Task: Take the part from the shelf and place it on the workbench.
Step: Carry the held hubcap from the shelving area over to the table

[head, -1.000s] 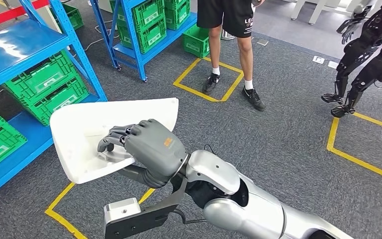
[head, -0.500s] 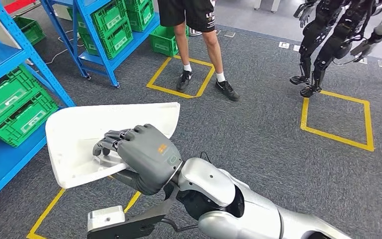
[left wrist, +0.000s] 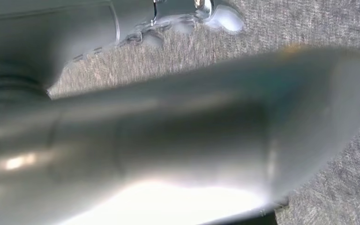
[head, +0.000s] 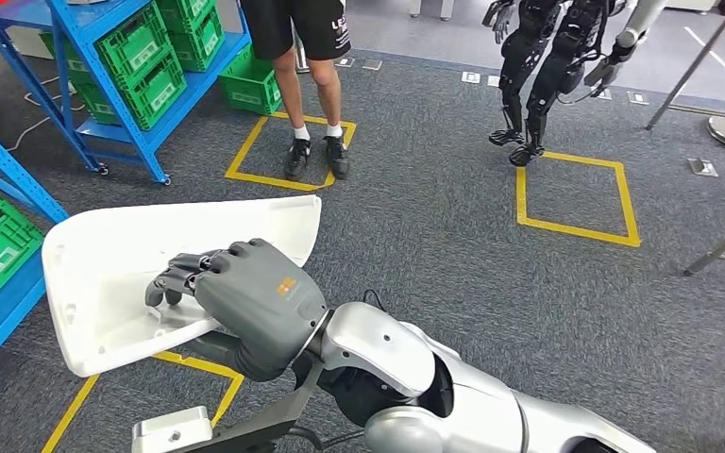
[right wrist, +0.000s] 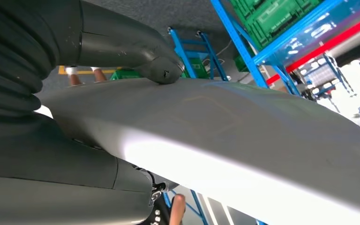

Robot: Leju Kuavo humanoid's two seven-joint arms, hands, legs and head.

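Grey carpeted floor (head: 434,255) marked with yellow tape squares (head: 574,193). Blue shelf racks (head: 104,85) stand at its far left edge, holding green crates (head: 146,52); another green crate (head: 250,85) sits on the carpet beside them.

Robotics test hall or lab with a warehouse-style mock-up. Floor: grey short-pile carpet (head: 453,236) marked with yellow tape squares (head: 576,193), like standing stations. Blue steel shelving racks (head: 104,85) on small castors hold stacked green plastic slotted crates (head: 146,57); another green crate (head: 250,85) sits on the floor beside them. A black humanoid robot (head: 547,66) stands at one taped square. A person in black shorts and trainers (head: 307,75) stands in another.
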